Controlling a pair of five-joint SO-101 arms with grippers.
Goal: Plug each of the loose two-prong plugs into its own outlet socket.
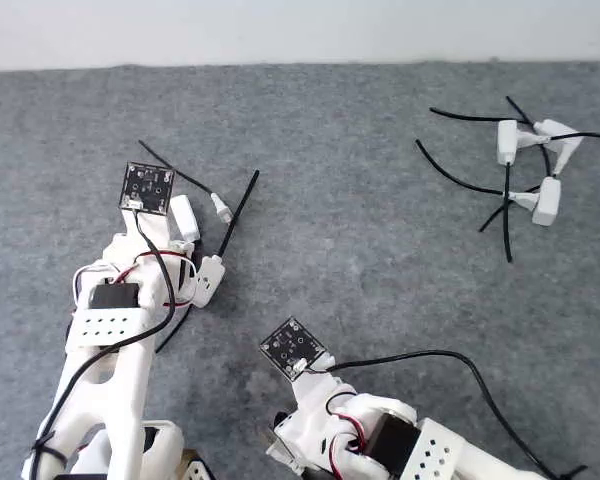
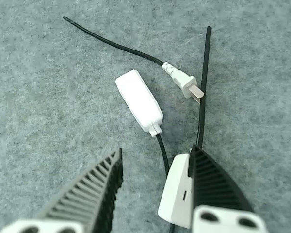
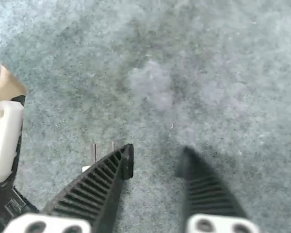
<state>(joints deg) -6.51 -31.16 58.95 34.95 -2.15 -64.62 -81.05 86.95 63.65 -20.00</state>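
1. The left gripper (image 2: 156, 151) is hanging low over the grey felt table (image 2: 48, 97) with its jaws spread wide; one ribbed finger (image 2: 211, 182) is above a white outlet socket (image 2: 176, 191), whose face is showing a small dark slit as its marking.
2. Just beyond the jaws, a second outlet socket (image 2: 139, 102) is lying flat; its black cord (image 2: 161, 148) is running back between the fingers.
3. Beside it a loose two-prong plug (image 2: 184, 83) is lying unplugged, apart from both sockets; its tips are reaching a straight black lead (image 2: 203, 87).
4. The right gripper (image 3: 156, 149) is standing open over bare felt; two metal prongs (image 3: 103, 147) are sticking out just behind one finger, probably another plug, its body being mostly hidden.
5. Farthest off, three white connector pieces (image 1: 546, 200) are lying among tangled black leads near the table's far right, well apart from both arms.
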